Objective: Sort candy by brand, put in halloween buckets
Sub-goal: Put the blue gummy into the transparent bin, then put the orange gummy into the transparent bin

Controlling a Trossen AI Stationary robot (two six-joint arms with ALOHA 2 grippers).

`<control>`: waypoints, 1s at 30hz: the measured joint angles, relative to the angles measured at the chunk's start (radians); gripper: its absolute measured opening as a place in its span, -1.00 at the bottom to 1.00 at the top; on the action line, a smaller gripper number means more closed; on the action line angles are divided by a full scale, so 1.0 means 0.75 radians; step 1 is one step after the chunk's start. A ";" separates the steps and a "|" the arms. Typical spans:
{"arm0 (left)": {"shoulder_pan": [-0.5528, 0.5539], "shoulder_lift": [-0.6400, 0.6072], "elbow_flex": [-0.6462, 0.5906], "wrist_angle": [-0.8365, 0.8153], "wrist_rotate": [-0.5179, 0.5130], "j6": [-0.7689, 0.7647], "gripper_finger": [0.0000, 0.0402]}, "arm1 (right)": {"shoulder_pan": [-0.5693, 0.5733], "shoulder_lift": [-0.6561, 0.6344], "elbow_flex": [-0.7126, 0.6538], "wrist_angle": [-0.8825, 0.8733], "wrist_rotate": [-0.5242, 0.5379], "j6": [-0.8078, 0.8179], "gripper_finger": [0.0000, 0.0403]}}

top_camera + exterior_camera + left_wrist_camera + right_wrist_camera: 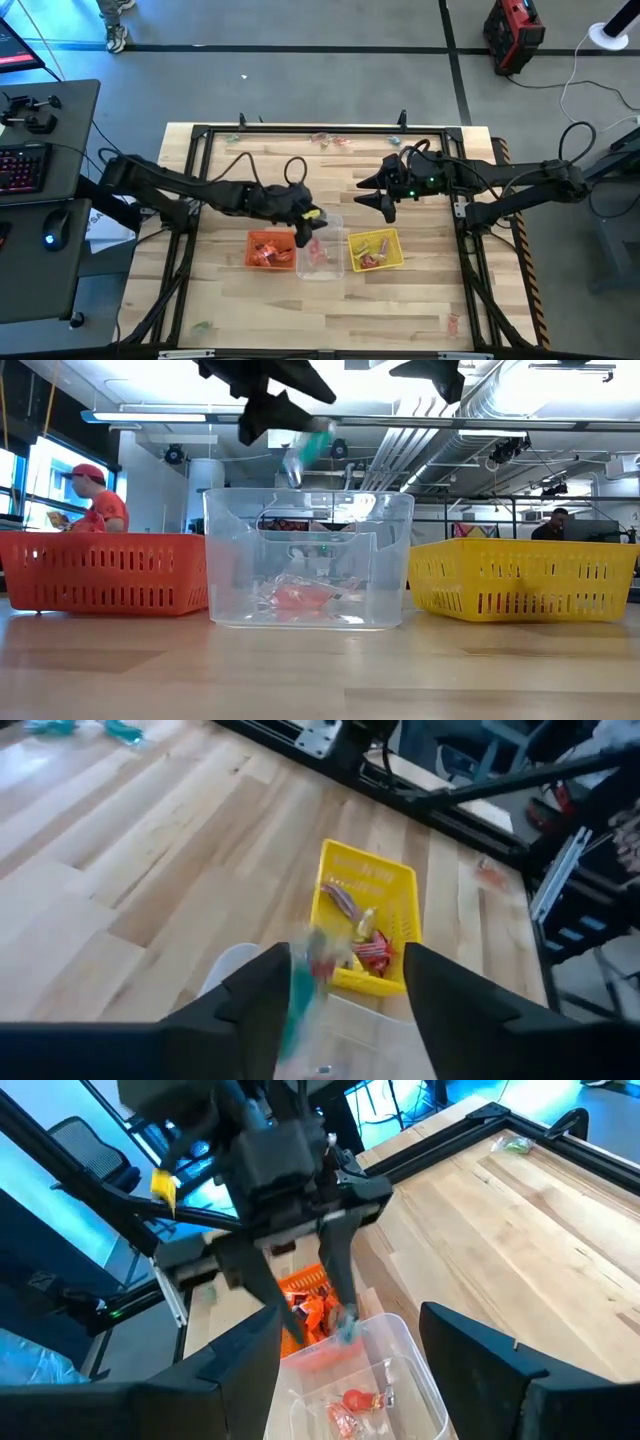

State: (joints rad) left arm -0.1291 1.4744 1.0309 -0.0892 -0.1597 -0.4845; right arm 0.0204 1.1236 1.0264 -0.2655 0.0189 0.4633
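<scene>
Nearest you in the low view stands the clear tub, between the orange tub and the yellow tub, all three in a row on the table. Pink-red candy lies on the clear tub's floor.

Your left gripper hangs above the clear tub, over the edge nearest the orange one. Its fingers are spread apart, and a teal sweet shows blurred just under them, above the tub's rim; you cannot tell whether a finger is touching it. In the right wrist view the same sweet sits at the fingertips, over the tub's rim.

Your right gripper waits released and holding nothing, over bare wood behind the yellow tub, well apart from the candy.

From above, the orange tub holds red-orange wrappers and the yellow tub holds a few mixed pieces. Loose sweets lie near the table's far edge, and a few more sit along the near edge.
</scene>
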 joint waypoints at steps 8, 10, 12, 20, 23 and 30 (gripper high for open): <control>-0.060 0.004 -0.059 -0.010 0.057 -0.089 0.08 | 0.000 0.000 0.000 0.000 0.027 0.012 0.15; -0.076 0.003 -0.064 -0.015 0.051 -0.126 0.08 | 0.000 0.000 0.000 0.000 0.044 0.014 0.15; -0.098 -0.015 -0.064 -0.068 0.053 -0.146 0.08 | -0.001 0.000 0.000 0.000 0.045 0.013 0.15; -0.274 -0.113 -0.065 -0.353 -0.055 -0.284 0.08 | -0.001 0.000 0.000 0.001 0.046 0.014 0.15; -0.295 -0.162 -0.065 -0.418 -0.204 -0.472 0.08 | -0.001 0.000 0.000 0.001 0.072 0.058 0.15; 0.063 -0.267 -0.065 -0.449 -0.172 -0.471 0.08 | -0.001 0.000 -0.001 0.003 0.262 0.105 0.15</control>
State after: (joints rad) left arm -0.0819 1.2744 0.9825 -0.4260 -0.2885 -0.8375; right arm 0.0200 1.1236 1.0260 -0.2631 0.2155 0.5424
